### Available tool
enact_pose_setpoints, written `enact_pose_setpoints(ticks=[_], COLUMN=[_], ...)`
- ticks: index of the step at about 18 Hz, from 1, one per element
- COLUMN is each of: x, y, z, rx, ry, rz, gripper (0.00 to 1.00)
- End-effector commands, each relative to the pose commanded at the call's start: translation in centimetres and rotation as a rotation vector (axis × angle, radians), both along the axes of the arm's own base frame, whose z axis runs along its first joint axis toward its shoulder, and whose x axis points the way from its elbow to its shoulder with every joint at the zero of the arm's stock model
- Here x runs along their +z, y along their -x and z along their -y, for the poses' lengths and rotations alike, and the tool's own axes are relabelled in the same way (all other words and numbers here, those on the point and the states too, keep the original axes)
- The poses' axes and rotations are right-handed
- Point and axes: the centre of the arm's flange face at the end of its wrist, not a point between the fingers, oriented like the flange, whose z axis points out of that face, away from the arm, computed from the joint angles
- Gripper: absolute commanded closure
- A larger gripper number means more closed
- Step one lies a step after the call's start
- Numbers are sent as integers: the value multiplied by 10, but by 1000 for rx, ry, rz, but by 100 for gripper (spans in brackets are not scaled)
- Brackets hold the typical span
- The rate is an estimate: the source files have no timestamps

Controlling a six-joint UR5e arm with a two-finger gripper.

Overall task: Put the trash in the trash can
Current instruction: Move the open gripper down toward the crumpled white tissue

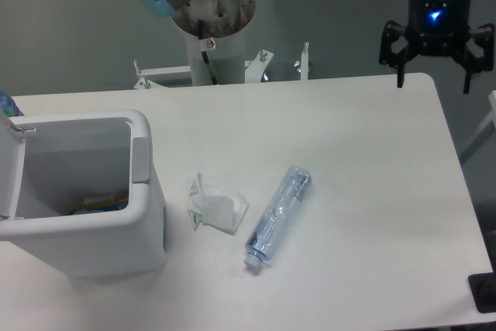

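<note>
Frankly, no brand reads: the crumpled white wrapper (212, 205) carries small dark print too fine to make out, and the clear bluish bottle (278, 215) has no legible label. Both lie on the white table (372, 191), wrapper just beside the bottle, cap end toward the near edge; the white trash can (85, 191) stands just left of the wrapper, lid up, something coloured at its bottom. Hand (434, 79): fingers spread wide, empty, hanging over the far right corner, well apart from both items.
</note>
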Motion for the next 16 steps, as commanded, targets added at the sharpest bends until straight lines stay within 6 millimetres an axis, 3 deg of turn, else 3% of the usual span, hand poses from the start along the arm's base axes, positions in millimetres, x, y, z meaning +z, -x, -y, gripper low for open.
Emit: enact_pose_setpoints(ticks=[7, 16], x=[-3, -19], y=[-4, -29], z=[-3, -46], rx=[-5, 128], ry=[2, -78], rz=[8, 91], gripper=[0, 0])
